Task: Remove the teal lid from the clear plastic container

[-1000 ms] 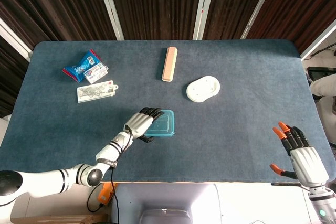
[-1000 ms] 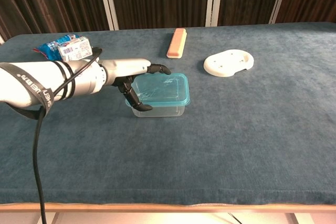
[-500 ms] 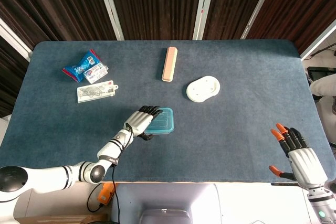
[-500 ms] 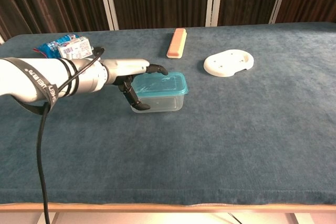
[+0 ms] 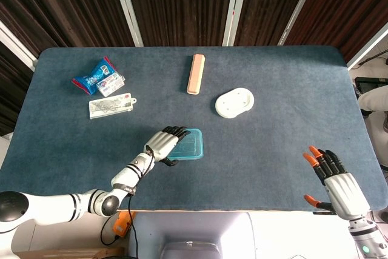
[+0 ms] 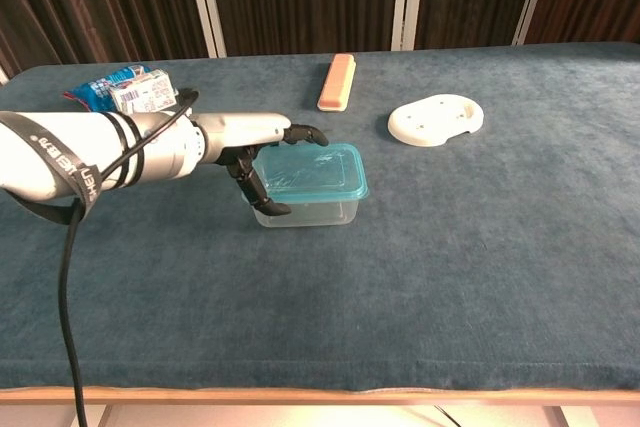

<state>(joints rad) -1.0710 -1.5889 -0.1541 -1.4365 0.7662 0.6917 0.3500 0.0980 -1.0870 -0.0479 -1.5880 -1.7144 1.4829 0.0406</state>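
Teal lid sits on our clear plastic container, near the front-centre of the blue felt desk. Our left hand grips the container's left end: fingers lie over the lid's left edge, thumb is pressed against the side wall below. Lid looks a bit raised on the right side in the chest view, can't tell if it's unsealed. Our right hand hangs off the desk's front-right corner w/ fingers spread, holding nothing. Further back: peach bar, white round plate-like part, blue snack packet, small carton & a flat packet
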